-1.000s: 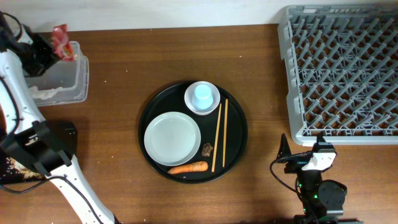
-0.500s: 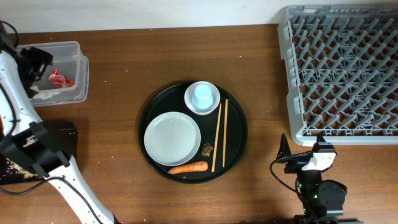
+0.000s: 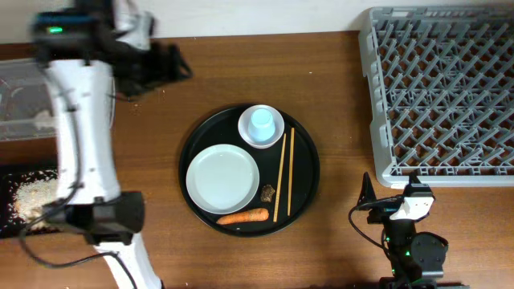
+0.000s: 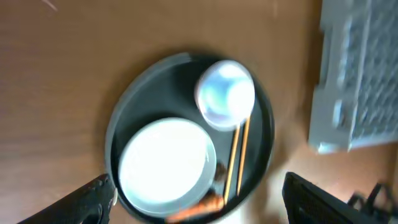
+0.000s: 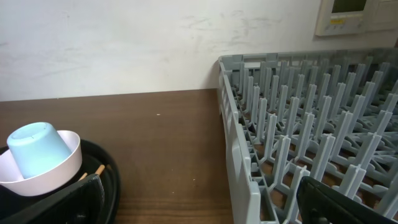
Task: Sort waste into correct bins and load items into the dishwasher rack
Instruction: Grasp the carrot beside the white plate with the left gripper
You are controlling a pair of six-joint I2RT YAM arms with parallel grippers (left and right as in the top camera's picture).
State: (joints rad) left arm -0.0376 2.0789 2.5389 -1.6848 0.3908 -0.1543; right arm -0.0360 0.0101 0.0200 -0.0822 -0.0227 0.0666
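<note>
Overhead, the round black tray [image 3: 305,172] is parked mid-desk [image 3: 152,120] with most of the task stuff on it. The round white plate [image 3: 222,178] is found at about 8 o'clock on that tray. The white bowl [image 3: 245,130] is up at 12 o'clock, with the light-blue cup [image 3: 262,122] sat inside it, tilted as seen from the right wrist. The two chopsticks [image 3: 280,177] are laid side by side along the 3 o'clock side, running roughly 12 to 6. The carrot [image 3: 242,216] is down at 6 o'clock, just beside the plate's edge. The small dark scrap [image 3: 267,193] is tucked between the plate and the chopsticks at around 5 o'clock.

The dishwasher rack [image 3: 442,88] is off at 2 o'clock from the tray, well apart from it. Nothing can be made out loaded in the part that shows.

Over at 9 o'clock, at the desk's edge, the clear tub [image 3: 18,100] is only partly seen behind the left arm [image 3: 80,136]. Its contents are too blurred to call. Just below it the shallow black tray [image 3: 12,177] is seen with rice [image 3: 30,197] scattered in it.

The left tool [image 4: 199,199] is spread wide with nothing held, high over the round tray in the wrist view, which is pretty smeared. The right tool [image 5: 199,208] is likewise opened wide and empty, low at 3 o'clock of the tray, pointed between the bowl and the rack.
</note>
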